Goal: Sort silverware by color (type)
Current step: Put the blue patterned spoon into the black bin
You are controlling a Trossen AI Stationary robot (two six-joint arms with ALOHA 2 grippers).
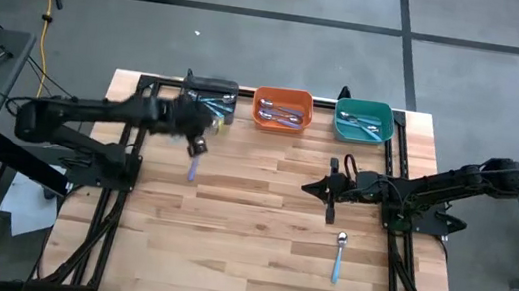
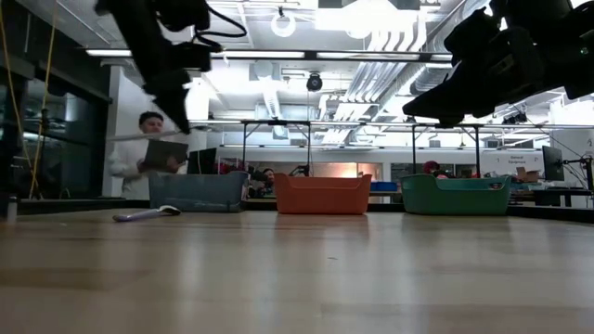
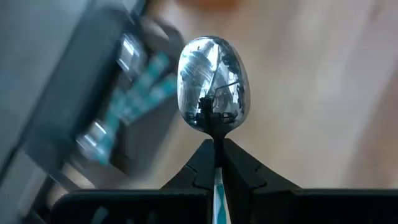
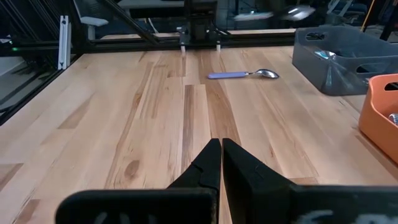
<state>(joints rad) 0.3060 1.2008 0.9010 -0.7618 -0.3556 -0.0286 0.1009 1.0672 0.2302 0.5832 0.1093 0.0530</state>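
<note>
Wooden table (image 1: 259, 226) carries three bins at its far edge, and the left gripper (image 3: 217, 163), hovering near the grey bin (image 1: 210, 99), pinches a light, stiff, slippery spoon (image 3: 213, 81) by its slim handle, while the right gripper (image 4: 221, 155) waits closed.

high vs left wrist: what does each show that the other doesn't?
Only high: the right pincer shut and empty over mid-table, a blue spoon near the front, a lavender spoon, the orange bin and teal bin.
Only left wrist: the held spoon with its shiny bowl.
Both: the left pincer beside the grey bin.
</note>
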